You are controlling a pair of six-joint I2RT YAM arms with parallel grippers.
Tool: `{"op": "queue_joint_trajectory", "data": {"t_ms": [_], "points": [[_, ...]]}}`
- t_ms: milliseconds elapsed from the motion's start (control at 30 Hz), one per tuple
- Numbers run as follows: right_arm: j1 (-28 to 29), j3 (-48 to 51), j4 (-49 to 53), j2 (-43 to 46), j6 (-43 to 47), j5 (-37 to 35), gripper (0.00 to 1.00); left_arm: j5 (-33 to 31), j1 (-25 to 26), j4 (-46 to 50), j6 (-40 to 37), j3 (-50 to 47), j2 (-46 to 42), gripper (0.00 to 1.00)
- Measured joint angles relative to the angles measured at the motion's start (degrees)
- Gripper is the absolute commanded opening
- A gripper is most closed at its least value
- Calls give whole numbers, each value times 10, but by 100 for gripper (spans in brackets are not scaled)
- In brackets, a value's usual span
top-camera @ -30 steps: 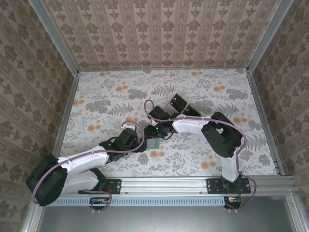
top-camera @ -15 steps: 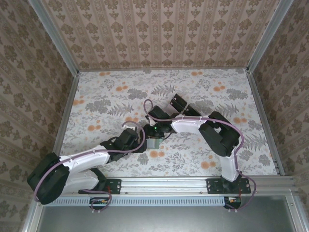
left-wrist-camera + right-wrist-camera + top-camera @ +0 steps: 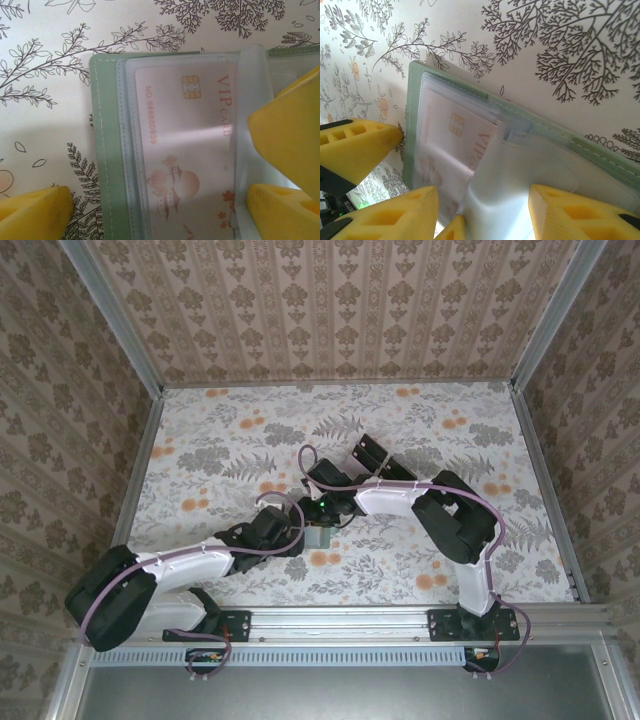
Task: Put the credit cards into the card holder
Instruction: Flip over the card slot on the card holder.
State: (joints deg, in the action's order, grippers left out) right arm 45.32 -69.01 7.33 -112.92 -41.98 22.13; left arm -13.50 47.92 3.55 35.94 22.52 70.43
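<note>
Left gripper [image 3: 157,212], jaws spread wide, straddles the open card holder [image 3: 102,150] on the floral table [image 3: 50,125]. A pink credit card [image 3: 185,150], likely light, stiff and slick, lies sleeved inside, best pinched by an edge. Beyond, the right gripper [image 3: 482,200] stands half-parted astride the floppy clear sleeve [image 3: 520,165], grip unclear

The table [image 3: 450,440] is covered by a pale cloth printed with grey ferns and orange flowers. It is enclosed on three sides by walls [image 3: 340,310] papered in beige with brown damask stripes. The far corners are marked by grey metal posts [image 3: 110,315], and the table's side edges are framed in the same metal. A slotted rail [image 3: 350,620] is fixed along the near edge. Everything is lit softly and evenly.
</note>
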Motion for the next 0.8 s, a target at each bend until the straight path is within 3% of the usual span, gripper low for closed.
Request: {"op": "queue_joint_trajectory", "data": {"t_ms": [333, 800], "points": [[-7, 66, -30, 84, -26, -9, 53, -2, 0, -2, 0, 0, 1, 100], [-7, 106, -76, 81, -57, -9, 53, -2, 0, -4, 0, -1, 1, 100]]}}
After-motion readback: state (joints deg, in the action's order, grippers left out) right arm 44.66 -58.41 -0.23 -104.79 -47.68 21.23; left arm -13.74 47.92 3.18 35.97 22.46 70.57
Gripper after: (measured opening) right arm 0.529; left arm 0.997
